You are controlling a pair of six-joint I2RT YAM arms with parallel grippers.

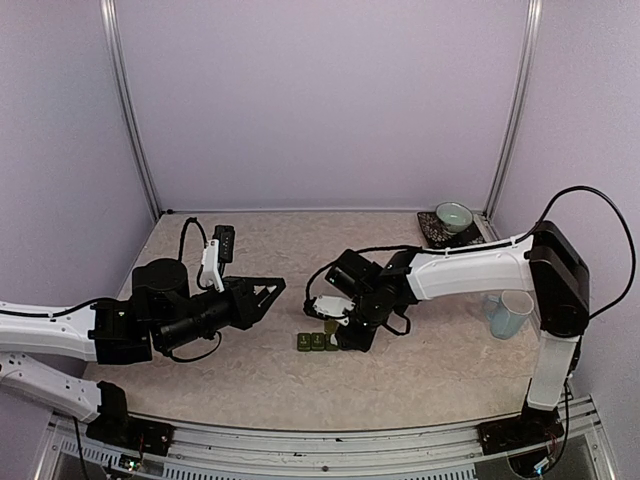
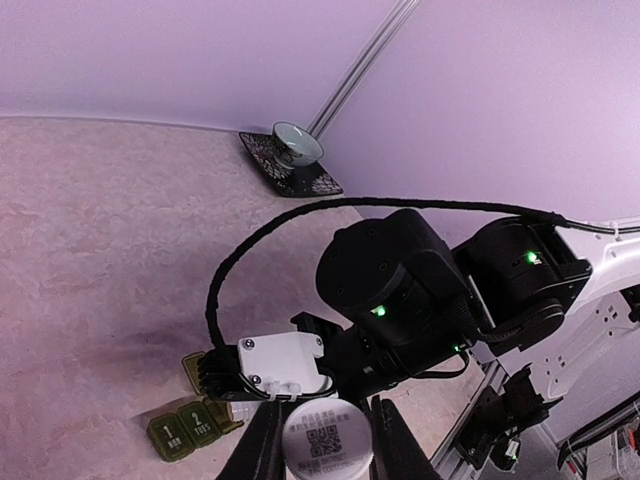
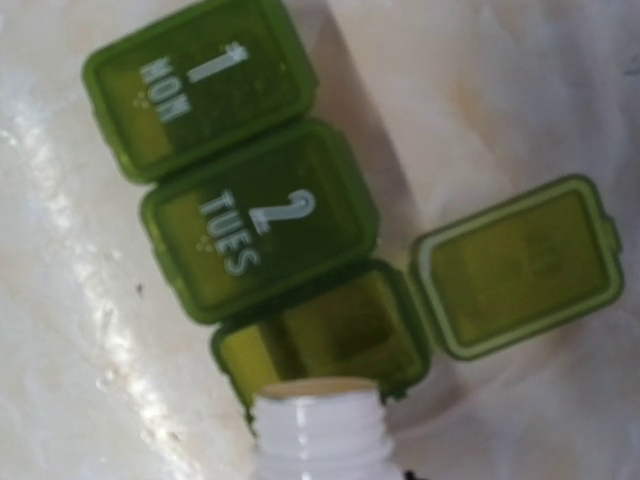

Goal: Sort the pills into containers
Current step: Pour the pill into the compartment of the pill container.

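Green containers point(image 3: 240, 200) on a beige table point(image 1: 430, 385), third lid flipped open, right gripper point(image 1: 347, 335) above it, jaws clamping a white bottle point(image 3: 320, 435) mouth-down over the open compartment, left gripper point(image 1: 270, 290) left of the containers, jaws pinching a white cap point(image 2: 327, 440).

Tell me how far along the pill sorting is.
Done: the third compartment is open, the white bottle uncapped, apparently its cap in the left gripper. In hand: the right gripper holds the bottle mouth over that compartment. Left: no pill visible in it; MON and TUES lids shut.
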